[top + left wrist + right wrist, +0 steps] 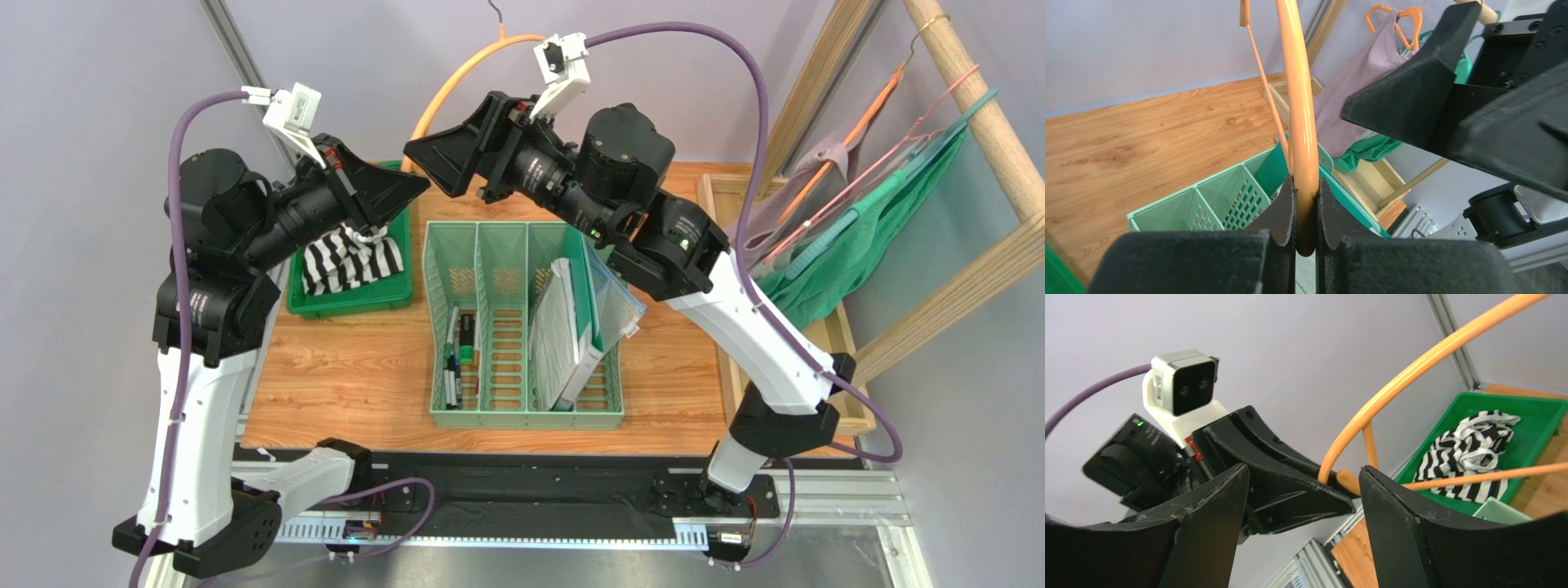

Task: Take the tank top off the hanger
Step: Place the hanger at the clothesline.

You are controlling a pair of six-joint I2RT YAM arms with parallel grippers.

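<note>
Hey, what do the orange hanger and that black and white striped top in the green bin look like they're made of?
The orange hanger looks like plastic or plastic-coated metal: a smooth, round bar with even colour and a soft sheen. The core cannot be told. The striped top looks like soft, matte fabric, probably a stretchy knit, since it lies crumpled in loose folds in the green bin.
</note>
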